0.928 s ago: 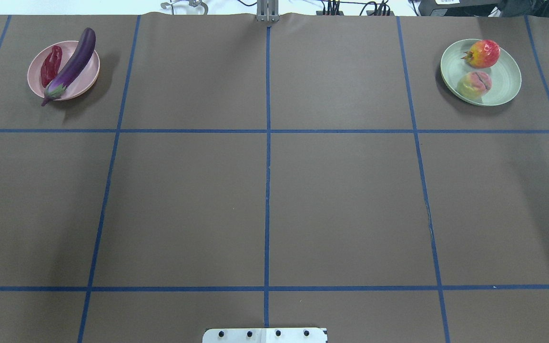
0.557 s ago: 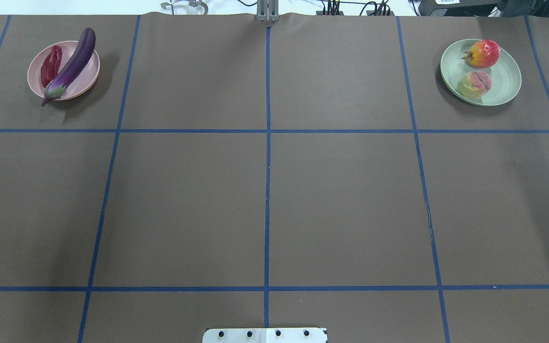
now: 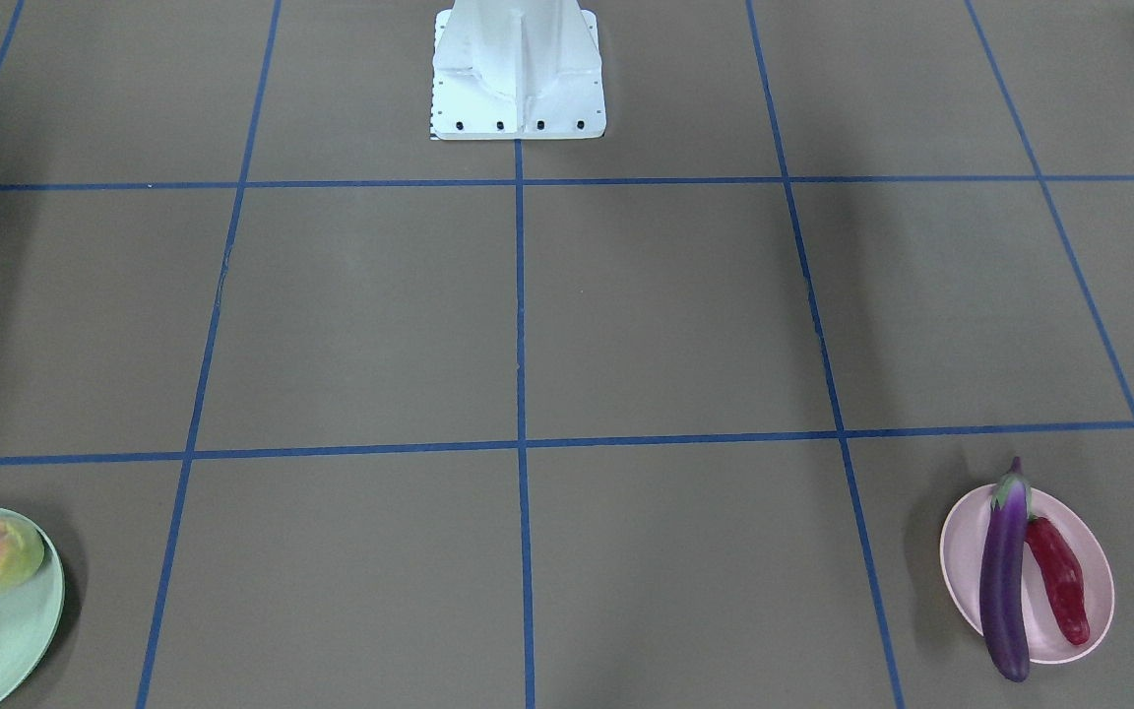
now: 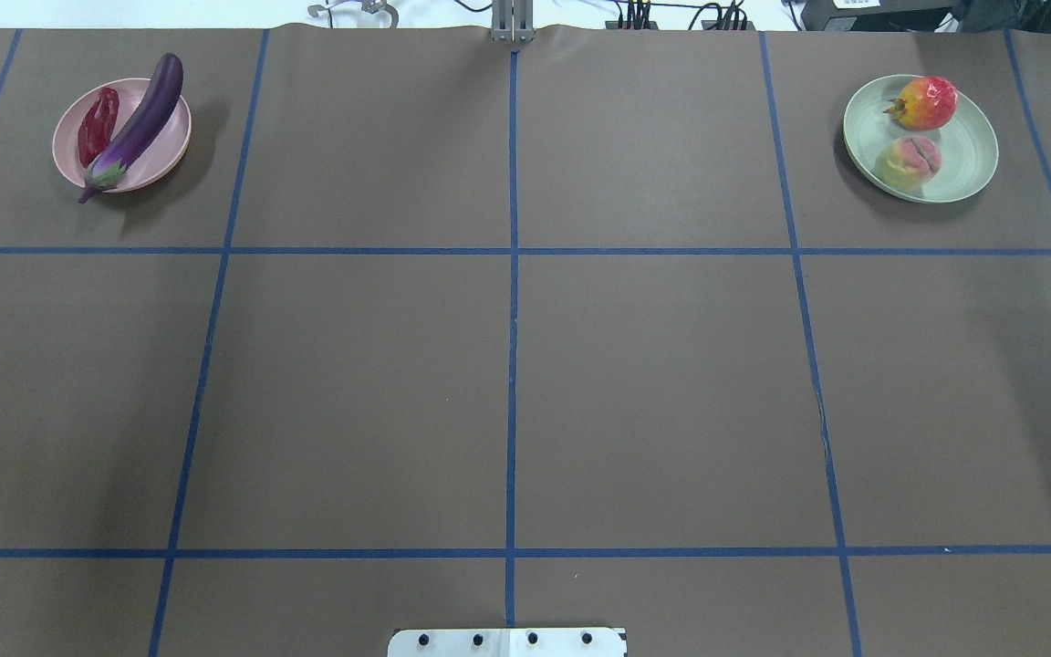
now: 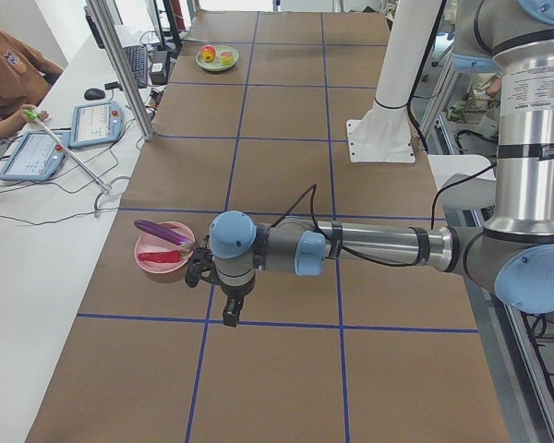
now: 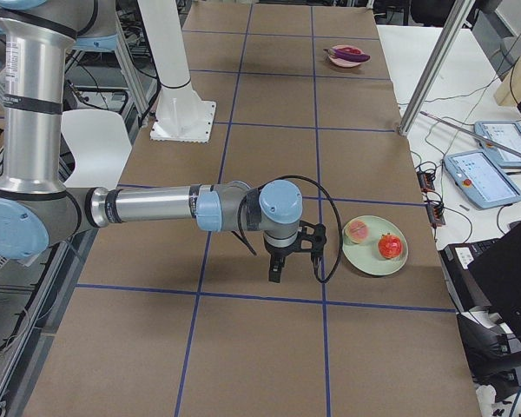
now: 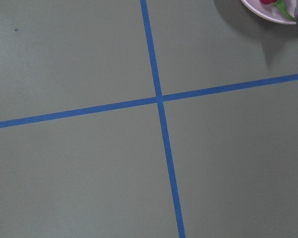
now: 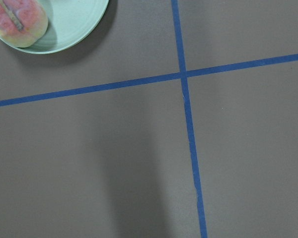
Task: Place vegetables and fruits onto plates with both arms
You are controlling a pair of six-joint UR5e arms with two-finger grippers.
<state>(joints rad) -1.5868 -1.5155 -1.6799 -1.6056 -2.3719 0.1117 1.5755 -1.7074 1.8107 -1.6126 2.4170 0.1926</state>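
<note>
The purple eggplant point(image 4: 136, 128) and red chili pepper point(image 4: 97, 126) lie on the pink plate point(image 4: 161, 157) at the far left; the eggplant's ends overhang the rim. The peach point(image 4: 910, 162) and the red-orange fruit point(image 4: 925, 102) sit on the mint green plate point(image 4: 968, 155) at the far right. My left gripper point(image 5: 226, 309) hangs above the table just beside the pink plate point(image 5: 166, 265). My right gripper point(image 6: 276, 269) hangs beside the green plate point(image 6: 373, 258). Both show only in the side views, and they are wide open.
The white robot base point(image 3: 518, 74) stands at the table's near middle. Blue tape lines divide the brown table cover point(image 4: 507, 365). An operator and tablets point(image 5: 92, 125) are at a side desk beyond the table edge.
</note>
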